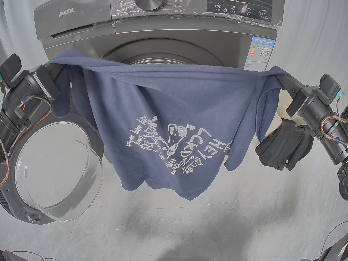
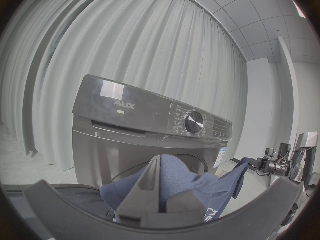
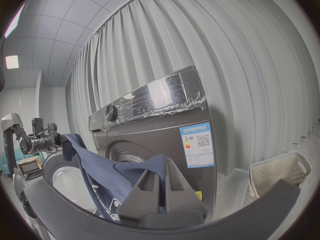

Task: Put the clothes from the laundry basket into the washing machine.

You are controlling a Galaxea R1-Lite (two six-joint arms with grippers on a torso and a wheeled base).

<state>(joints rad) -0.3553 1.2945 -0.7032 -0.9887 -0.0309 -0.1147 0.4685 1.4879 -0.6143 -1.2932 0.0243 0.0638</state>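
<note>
the left pincer (image 1: 57, 69) is clamped tight on one corner of a navy t-shirt (image 1: 174, 106), just above the washing machine's open door (image 1: 54, 171), whose glass bowl faces out at the left. the shirt hangs stretched wide between the two arms, in the air in front of the washing machine (image 1: 152, 37) and across its round drum opening (image 1: 159, 57), with its white print turned sideways and its lower edge loose above the floor. at the right, the right pincer (image 1: 282, 79) is closed on the shirt's other corner, and the pale laundry basket (image 3: 280, 174) stands on the floor beside the machine's right side.
</note>
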